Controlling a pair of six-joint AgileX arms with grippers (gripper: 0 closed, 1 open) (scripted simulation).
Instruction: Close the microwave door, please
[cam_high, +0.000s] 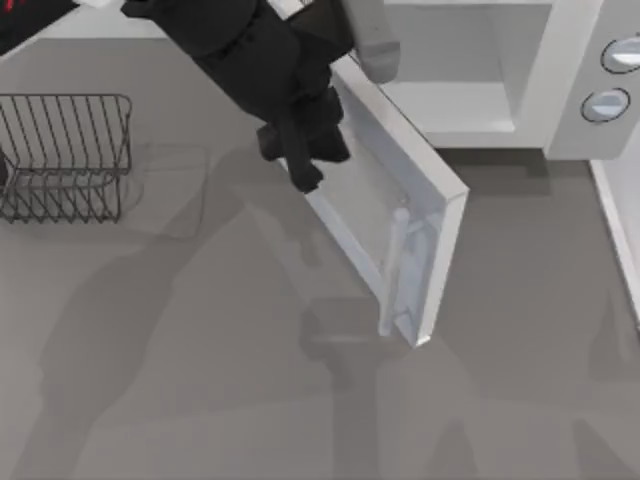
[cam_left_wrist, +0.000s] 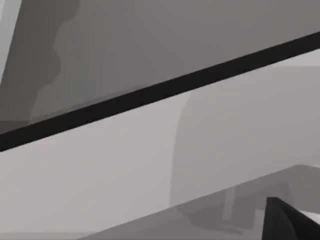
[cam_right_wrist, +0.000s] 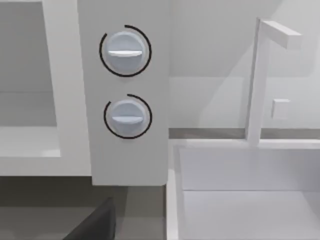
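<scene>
Top view, microwave door (cam_high: 395, 215): standing ajar, swinging out diagonally from the microwave (cam_high: 520, 70) at the table's far right, handle (cam_high: 395, 265) facing outward
Left gripper (cam_high: 300, 160): pressing against the door's outer face near the hinge side; finger spread impossible to tell
Left wrist view: showing the door panel (cam_left_wrist: 125, 165) up close
Right wrist view: facing the two knobs (cam_right_wrist: 125, 50)
Wire rack (cam_high: 65, 155): sitting at the far left

top: overhead, looking down | left wrist: tight on microwave door (cam_left_wrist: 150, 150) | right wrist: near knobs (cam_right_wrist: 125, 52), facing microwave (cam_right_wrist: 125, 160)
</scene>
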